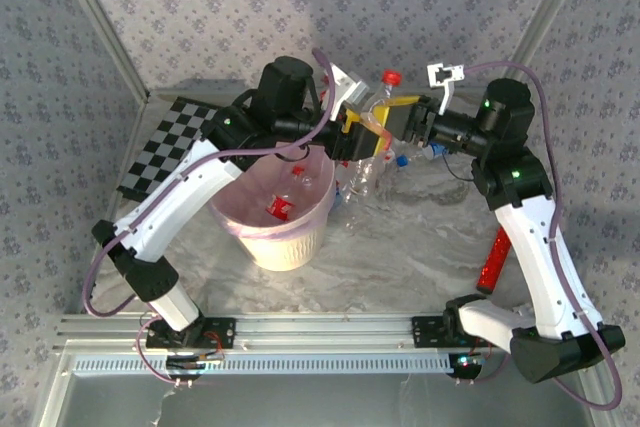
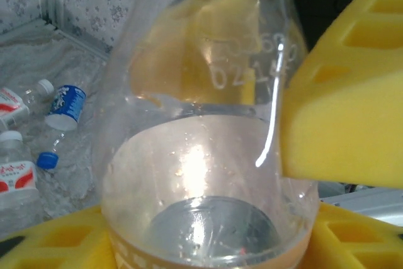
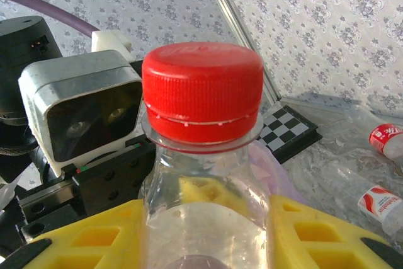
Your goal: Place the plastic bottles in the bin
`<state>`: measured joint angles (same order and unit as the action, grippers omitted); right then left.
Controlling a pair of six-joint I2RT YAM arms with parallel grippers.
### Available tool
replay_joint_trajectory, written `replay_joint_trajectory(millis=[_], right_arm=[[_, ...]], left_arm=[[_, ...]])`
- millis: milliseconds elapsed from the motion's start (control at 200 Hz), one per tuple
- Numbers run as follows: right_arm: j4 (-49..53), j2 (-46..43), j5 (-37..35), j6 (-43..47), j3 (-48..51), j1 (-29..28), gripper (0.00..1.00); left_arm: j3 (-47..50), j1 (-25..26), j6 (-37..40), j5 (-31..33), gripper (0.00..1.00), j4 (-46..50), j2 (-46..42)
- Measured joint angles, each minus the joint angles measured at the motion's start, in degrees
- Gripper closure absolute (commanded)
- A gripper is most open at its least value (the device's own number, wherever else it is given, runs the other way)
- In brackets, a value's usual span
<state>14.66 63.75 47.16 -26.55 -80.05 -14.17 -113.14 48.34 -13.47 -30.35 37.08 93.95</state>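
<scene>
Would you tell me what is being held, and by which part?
The right gripper holds a red-capped bottle by its shoulder, below the neck. The left gripper flanks its lower body; whether it grips cannot be told.

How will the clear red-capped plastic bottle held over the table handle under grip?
The clear red-capped plastic bottle looks empty, so probably light. Its thin see-through wall likely flexes under the yellow foam fingers, and may be slippery. Round body: apt to roll if dropped on the table.

Clear red-capped bottle (image 3: 203,155), cap up, right of cream pink-lined bin (image 1: 275,245); other bottles (image 2: 65,106) lie beyond.
</scene>
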Motion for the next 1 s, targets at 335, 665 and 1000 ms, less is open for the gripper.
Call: replay_joint_trajectory(millis=[335, 665, 1000], right_arm=[[1.4, 0.0, -1.9, -0.4, 0.0, 0.2, 0.04], [11.0, -3.5, -6.8, 2.1, 0.6, 5.9, 0.0], [21.1, -3.8, -12.2, 7.1, 7.8, 10.6, 0.0]], left_arm=[[-0.1, 0.1, 0.4, 1.9, 0.67, 0.4, 0.0], [-4.3, -1.1, 4.3, 9.2, 0.88, 6.5, -0.7], [-0.5, -12.1, 7.0, 17.2, 1.0, 11.3, -15.9]])
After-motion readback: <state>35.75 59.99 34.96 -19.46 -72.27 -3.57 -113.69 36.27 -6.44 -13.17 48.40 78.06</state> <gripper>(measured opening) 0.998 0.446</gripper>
